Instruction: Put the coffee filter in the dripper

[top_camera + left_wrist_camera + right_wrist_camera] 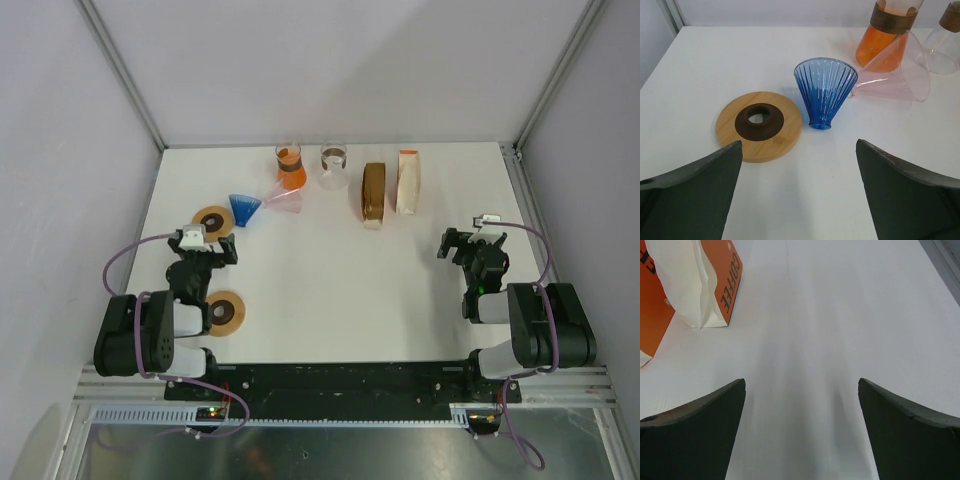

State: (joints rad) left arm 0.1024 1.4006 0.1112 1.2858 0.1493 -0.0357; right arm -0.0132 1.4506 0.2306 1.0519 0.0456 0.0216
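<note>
Coffee filters (pixel 408 182), worktop (pixel 330 290) one o'clock: judged light, limp, easily creased, best pinched at one edge; left tool (pixel 799 150) and right tool (pixel 801 385) stood apart.

Lab test booth: white table (pixel 330 290) inside plain panels (pixel 330 60) and aluminium posts (pixel 122 75).

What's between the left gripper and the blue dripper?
Only bare table, per the left wrist view, from left gripper to blue dripper; the wooden ring sits left of that line.
</note>
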